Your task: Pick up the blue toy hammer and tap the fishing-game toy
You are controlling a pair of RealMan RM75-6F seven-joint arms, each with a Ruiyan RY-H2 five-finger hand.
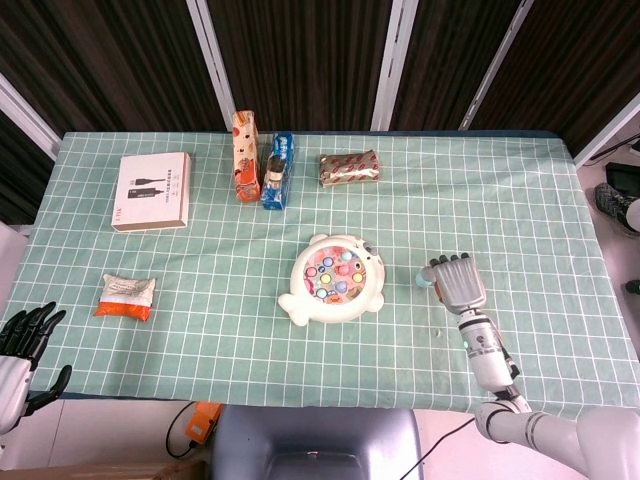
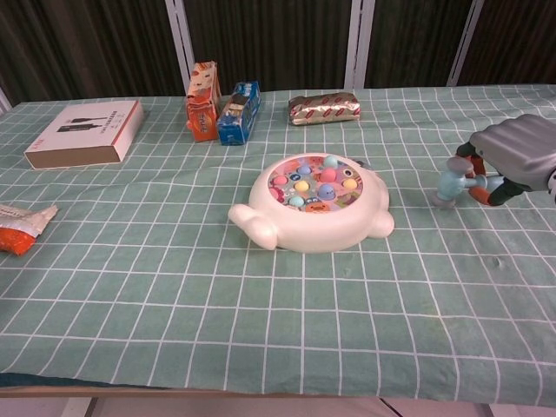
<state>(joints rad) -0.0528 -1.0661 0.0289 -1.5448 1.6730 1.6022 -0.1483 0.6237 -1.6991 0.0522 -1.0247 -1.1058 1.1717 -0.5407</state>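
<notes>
Head view: right hand (image 1: 458,283) low over the table's right half, well off the near edge, fingers curled around the blue hammer (image 1: 427,277); fishing game (image 1: 333,281) apart to its left near the table's middle. Left hand (image 1: 22,335) spread, empty, off the near-left corner

Chest view: hammer head pointing down, close to the cloth. Best to keep the grip firm, swing back left, strike squarely on the lid

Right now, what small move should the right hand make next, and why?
Probably lower and release: the right hand holds the blue toy hammer low over the tablecloth, well right of the fishing-game toy, apparently setting it down.
</notes>
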